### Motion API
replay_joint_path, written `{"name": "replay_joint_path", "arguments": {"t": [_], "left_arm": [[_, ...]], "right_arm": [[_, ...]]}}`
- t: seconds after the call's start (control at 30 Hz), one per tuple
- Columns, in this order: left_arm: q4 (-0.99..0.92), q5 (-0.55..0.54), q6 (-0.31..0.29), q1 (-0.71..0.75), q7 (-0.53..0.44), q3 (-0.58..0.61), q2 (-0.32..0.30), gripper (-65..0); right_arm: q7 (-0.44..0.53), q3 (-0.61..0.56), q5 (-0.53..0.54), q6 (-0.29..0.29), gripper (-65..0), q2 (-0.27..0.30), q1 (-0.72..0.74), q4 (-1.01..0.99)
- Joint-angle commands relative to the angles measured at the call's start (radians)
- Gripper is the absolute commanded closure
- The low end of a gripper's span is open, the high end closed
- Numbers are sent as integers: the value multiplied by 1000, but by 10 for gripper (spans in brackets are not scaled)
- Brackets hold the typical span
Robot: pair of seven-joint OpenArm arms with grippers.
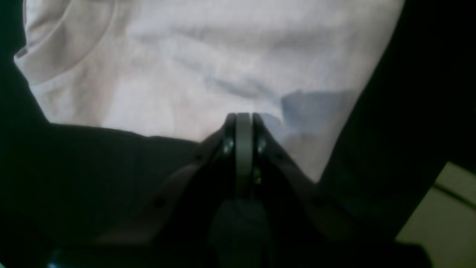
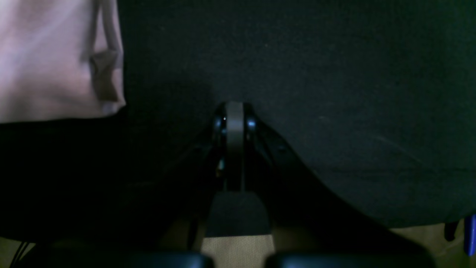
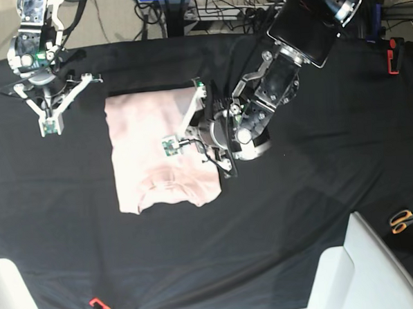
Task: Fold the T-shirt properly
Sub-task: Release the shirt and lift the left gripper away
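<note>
T-shirt (image 3: 158, 153) looks mostly folded already, a tidy-up maybe left. Left gripper (image 1: 244, 117) and right gripper (image 2: 234, 106) are clenched empty.

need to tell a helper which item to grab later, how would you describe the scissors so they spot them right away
Start from the black cloth covering the table and go to its right edge in the base view. The scissors lie there beside a white panel; their orange handles are the only bright thing in that corner.
</note>
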Motion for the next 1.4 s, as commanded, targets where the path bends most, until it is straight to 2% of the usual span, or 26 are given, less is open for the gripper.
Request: {"name": "replay_joint_path", "arguments": {"t": [0.0,0.5,0.67,0.77,0.87,1.0,1.07,1.17,1.27,1.37], "left_arm": [[13,-8,-1,0,-10,0,0,0],[-36,-8,-1,89,-12,8,-68,0],[-10,-10,-1,115,-12,2,-81,0],[95,-11,-1,123,-10,-20,-110,0],[240,-10,-1,152,-4,-132,-135,0],[309,-10,-1,233,30,-325,-210,0],[302,-10,-1,322,13,-437,-261,0],[283,-10,-1,462,-64,-591,-308,0],[245,-10,-1,585,-173,-755,-318,0],[199,-10,-1,646,-245,-864,-311,0]], "right_arm": [[15,1,3,-3,0,4,2,12],[18,1,5,-3,0,3,-16,16],[15,5,133,-3,0,13,-18,18],[13,-3,153,0,0,13,-18,18],[17,-55,155,69,0,12,-10,35],[18,-139,155,147,0,7,-7,101],[17,-190,155,149,0,10,17,116],[12,-224,155,147,0,7,59,107],[12,-231,157,146,0,4,99,75],[12,-225,158,146,0,4,128,13]]}}
